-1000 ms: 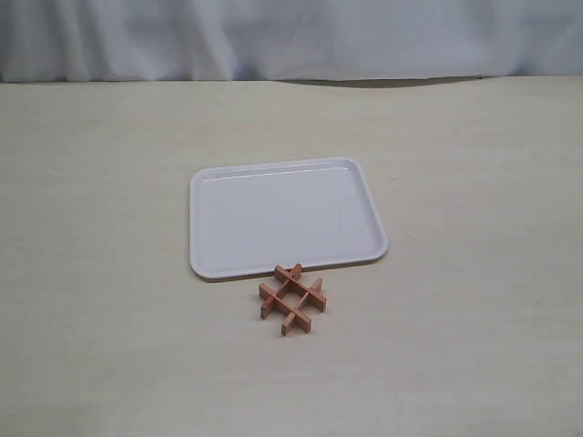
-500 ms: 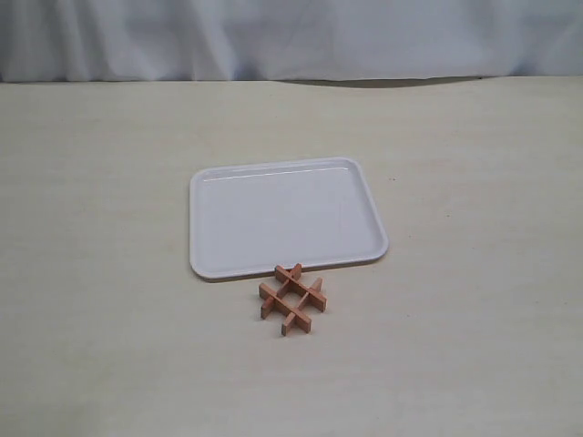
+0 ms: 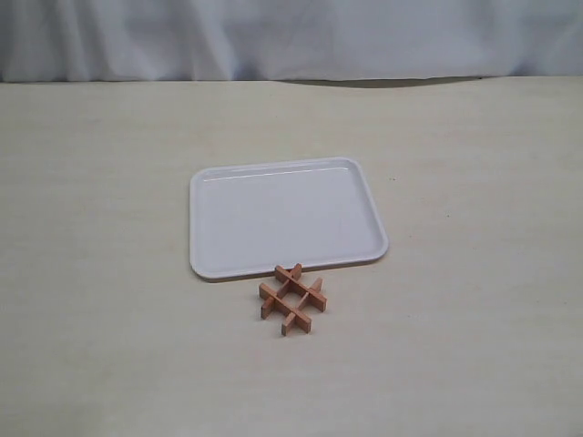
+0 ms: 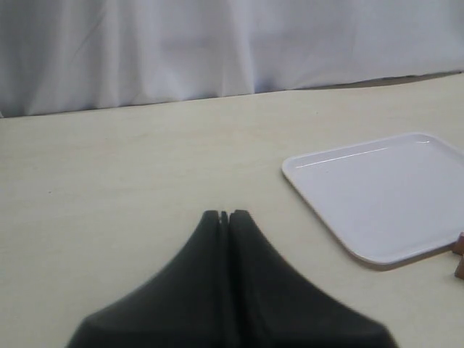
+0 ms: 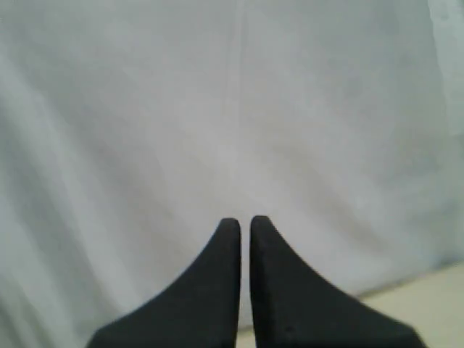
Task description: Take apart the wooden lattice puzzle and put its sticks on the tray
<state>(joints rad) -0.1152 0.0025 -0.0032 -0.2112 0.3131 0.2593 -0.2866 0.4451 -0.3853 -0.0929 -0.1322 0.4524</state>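
Step 1 not begun: the wooden lattice puzzle (image 3: 292,299) is whole and no gripper is near it.
The puzzle lies mid-table (image 3: 109,273) at the tray (image 3: 273,218) rim facing the near edge, touching or just short, I cannot tell. Its sticks (image 3: 285,320) are interlocked. The left gripper (image 4: 223,215) hovers toward the left edge, fingers pressed together. The right gripper (image 5: 244,223) points at the backdrop (image 5: 217,109), fingers all but together, holding nothing. Next, probably: open, descend, pin the lattice, lift one stick from its notches.

Exterior view looks down over the surface (image 3: 109,364) toward its far edge; the low left wrist view shares the tray (image 3: 282,218); the right faces the curtain (image 5: 217,109).
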